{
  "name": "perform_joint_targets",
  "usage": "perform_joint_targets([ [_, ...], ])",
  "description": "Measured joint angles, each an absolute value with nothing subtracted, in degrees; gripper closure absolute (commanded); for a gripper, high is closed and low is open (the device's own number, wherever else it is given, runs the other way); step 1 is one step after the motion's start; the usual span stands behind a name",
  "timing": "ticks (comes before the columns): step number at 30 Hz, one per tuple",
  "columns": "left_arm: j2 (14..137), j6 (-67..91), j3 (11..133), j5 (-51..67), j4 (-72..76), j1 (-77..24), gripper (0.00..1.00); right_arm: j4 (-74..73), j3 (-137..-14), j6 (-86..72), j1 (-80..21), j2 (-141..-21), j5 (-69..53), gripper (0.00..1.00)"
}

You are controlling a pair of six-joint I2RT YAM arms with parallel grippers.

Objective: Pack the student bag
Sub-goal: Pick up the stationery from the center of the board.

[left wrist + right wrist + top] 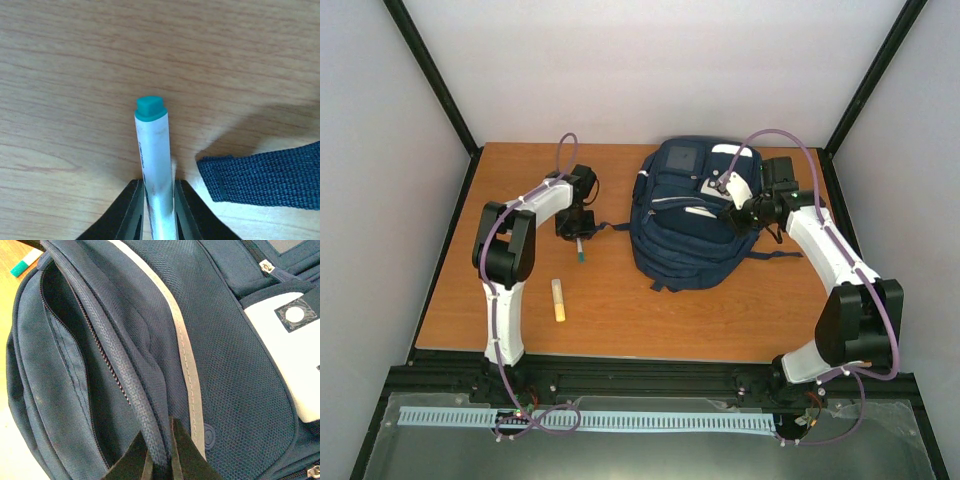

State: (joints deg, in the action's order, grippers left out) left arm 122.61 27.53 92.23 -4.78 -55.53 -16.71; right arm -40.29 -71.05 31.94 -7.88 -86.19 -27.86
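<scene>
The navy student bag [692,215] lies flat at the back middle of the table, white patch up. My right gripper [735,212] is shut on the bag's zipper flap [150,430] and holds one compartment open, its dark mouth [65,340] showing in the right wrist view. My left gripper [578,232] is closing on a white marker with a teal cap [152,150], just left of the bag. The marker's teal end [580,255] points toward the near edge. A navy strap end [265,175] lies on the wood beside the marker.
A pale yellow stick-shaped item [559,300] lies on the wooden table [620,320] nearer the front left. Loose bag straps [775,256] trail from the bag's right side. Black frame posts stand at the back corners.
</scene>
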Motion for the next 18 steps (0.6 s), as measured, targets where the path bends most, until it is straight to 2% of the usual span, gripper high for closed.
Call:
perform_joint_targets([
  [8,120.7,23.7,89.4,-4.7,-55.5,-16.7,0.95,-39.7,-69.2,31.8,-7.9,-84.2,-27.8,0.97],
  [18,112.9,18.7,87.7,0.7,-56.1,-16.7,0.99,-39.7,-69.1,30.7,-7.8,-83.6,-27.9,0.97],
])
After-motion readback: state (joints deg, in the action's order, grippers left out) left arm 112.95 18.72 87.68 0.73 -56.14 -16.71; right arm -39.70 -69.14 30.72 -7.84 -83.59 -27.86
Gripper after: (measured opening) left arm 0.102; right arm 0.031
